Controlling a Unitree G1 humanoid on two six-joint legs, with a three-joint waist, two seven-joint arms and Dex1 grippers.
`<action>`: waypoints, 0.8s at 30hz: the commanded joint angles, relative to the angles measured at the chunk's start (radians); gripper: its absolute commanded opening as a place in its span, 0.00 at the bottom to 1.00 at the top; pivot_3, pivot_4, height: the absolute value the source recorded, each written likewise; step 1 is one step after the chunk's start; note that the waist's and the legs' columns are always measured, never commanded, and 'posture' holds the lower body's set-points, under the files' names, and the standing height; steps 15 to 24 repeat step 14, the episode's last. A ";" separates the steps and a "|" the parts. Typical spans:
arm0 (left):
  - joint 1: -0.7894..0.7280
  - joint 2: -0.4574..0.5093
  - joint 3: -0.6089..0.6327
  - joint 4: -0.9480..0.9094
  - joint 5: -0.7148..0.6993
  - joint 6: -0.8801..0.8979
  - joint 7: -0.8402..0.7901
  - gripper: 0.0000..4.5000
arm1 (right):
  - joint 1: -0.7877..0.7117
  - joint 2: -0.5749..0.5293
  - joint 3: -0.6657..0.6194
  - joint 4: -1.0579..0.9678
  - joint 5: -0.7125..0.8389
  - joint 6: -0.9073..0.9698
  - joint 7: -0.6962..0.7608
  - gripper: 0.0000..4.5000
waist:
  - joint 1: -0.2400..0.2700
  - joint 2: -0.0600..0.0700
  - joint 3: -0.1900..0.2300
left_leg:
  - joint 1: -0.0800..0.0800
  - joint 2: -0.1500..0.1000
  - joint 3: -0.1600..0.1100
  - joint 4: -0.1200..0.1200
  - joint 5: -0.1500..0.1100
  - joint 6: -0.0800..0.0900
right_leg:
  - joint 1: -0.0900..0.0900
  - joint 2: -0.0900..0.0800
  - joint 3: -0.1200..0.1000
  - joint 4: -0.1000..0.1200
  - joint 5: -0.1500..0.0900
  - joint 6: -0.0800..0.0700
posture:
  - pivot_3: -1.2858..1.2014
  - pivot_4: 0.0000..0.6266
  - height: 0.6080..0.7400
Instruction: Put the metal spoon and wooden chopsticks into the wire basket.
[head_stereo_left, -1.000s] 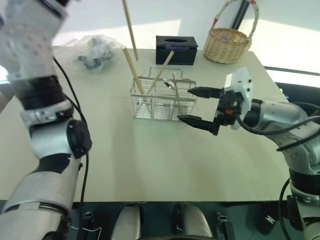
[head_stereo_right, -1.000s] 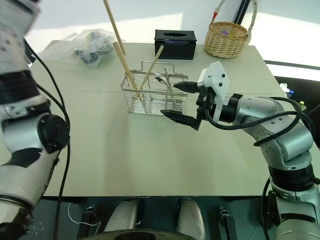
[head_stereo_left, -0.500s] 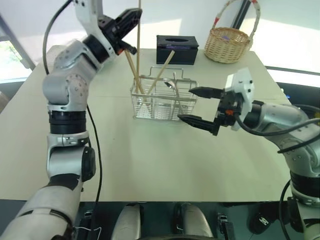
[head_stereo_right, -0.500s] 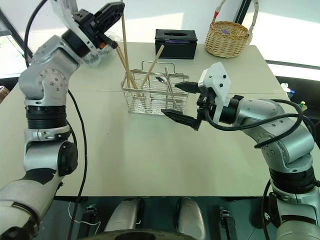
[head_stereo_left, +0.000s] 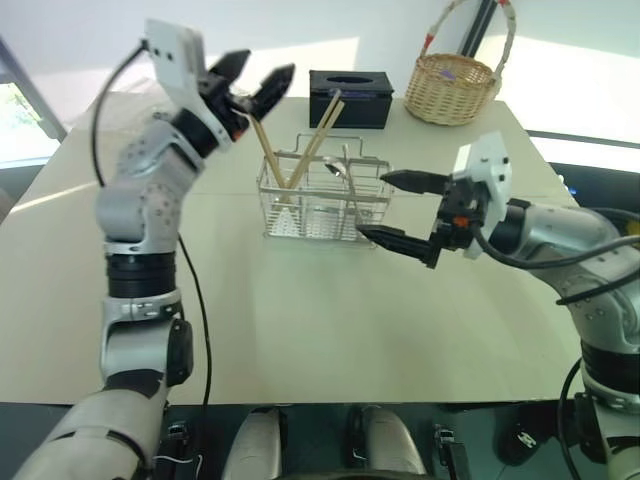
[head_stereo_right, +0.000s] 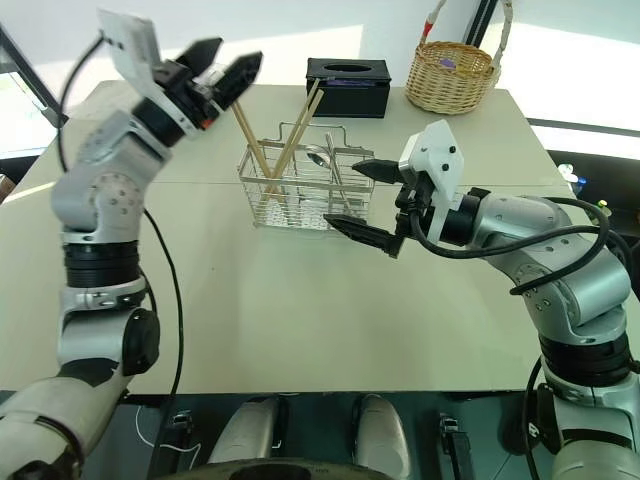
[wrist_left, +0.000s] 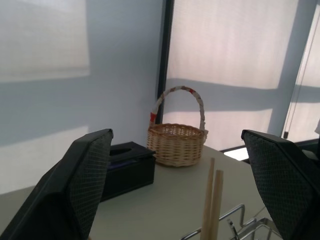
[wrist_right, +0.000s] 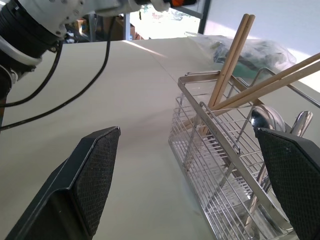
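Your left gripper (head_stereo_left: 250, 78) hung just above the wire basket (head_stereo_left: 322, 203), its jaws spread wide with nothing between them. The wooden chopsticks (head_stereo_left: 300, 150) stood inside that basket, and the metal spoon (head_stereo_right: 322, 160) was in it too, bowl uppermost. By my reading, both items were home and the step in hand was a clean exit. You would have done well to lift that arm straight up before swinging it aside, since the stick tips rose just under the fingers and a sideways brush could tip them out.

The right gripper (head_stereo_left: 400, 208) sat just beside the basket's end, jaws wide apart and holding nothing. It touched no wire.

The chopsticks ran steeply, tips up and feet down in the basket, leaning away from one another in a V above its rim.
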 joint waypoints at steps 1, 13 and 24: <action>-0.019 0.109 0.020 -0.112 -0.050 0.085 -0.062 0.97 | -0.027 0.005 -0.020 0.004 -0.010 -0.028 0.001 1.00 | 0.000 0.000 0.000 | 0.000 0.000 0.000 0.000 0.000 0.000 | 0.000 0.000 0.000 0.000 0.000 0.000 | 0.52 0.24 0.74; 0.432 0.626 0.117 -0.371 -0.152 0.167 -0.512 0.97 | -0.005 -0.026 -0.026 0.090 -0.084 -0.086 0.050 1.00 | 0.002 0.006 0.003 | 0.000 0.002 0.000 -0.001 0.000 0.000 | -0.002 0.001 0.000 -0.003 -0.001 -0.001 | 0.52 0.24 0.74; 0.454 0.629 0.122 -0.379 -0.144 0.153 -0.515 0.97 | -0.002 -0.029 -0.028 0.092 -0.085 -0.087 0.056 1.00 | 0.002 0.006 0.003 | 0.000 0.001 0.000 -0.001 0.000 0.000 | -0.002 0.001 0.000 -0.003 -0.001 -0.001 | 0.52 0.24 0.74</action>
